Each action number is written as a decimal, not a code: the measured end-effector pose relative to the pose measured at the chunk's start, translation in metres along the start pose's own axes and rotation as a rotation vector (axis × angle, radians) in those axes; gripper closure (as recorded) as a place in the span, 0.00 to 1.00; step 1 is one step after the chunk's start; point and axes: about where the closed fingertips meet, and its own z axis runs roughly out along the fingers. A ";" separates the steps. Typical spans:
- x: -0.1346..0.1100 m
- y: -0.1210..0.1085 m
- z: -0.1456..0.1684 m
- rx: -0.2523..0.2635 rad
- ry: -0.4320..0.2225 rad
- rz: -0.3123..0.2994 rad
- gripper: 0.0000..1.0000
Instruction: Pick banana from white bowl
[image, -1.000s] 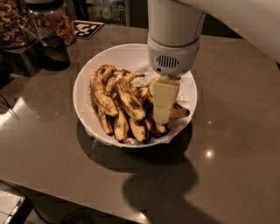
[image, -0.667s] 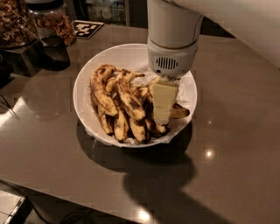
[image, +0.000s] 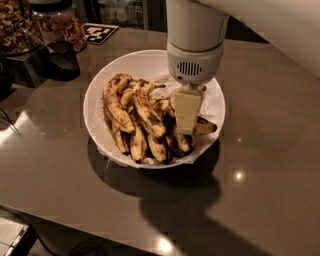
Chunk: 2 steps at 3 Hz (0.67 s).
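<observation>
The white bowl (image: 150, 62) stands in the middle of the grey table and holds several overripe bananas, yellow with brown-black blotches, on white paper. My gripper (image: 186, 114) reaches straight down from the white arm into the right half of the bowl and sits among the bananas there. A banana (image: 204, 127) with a brownish, dark-tipped end pokes out to the right from under the gripper; the rest of it is hidden. Two long curved bananas (image: 116, 105) lie apart from the gripper in the left half.
The bowl sits on a glossy grey table (image: 270, 165). At the back left stand a dark cup (image: 62, 60), jars of nuts and snacks (image: 15, 25) and a black-and-white marker tag (image: 99, 32). The table's front edge runs along the lower left.
</observation>
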 end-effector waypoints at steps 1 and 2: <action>-0.001 0.001 0.002 -0.010 -0.003 -0.008 0.33; -0.003 0.000 0.012 -0.058 -0.015 -0.026 0.33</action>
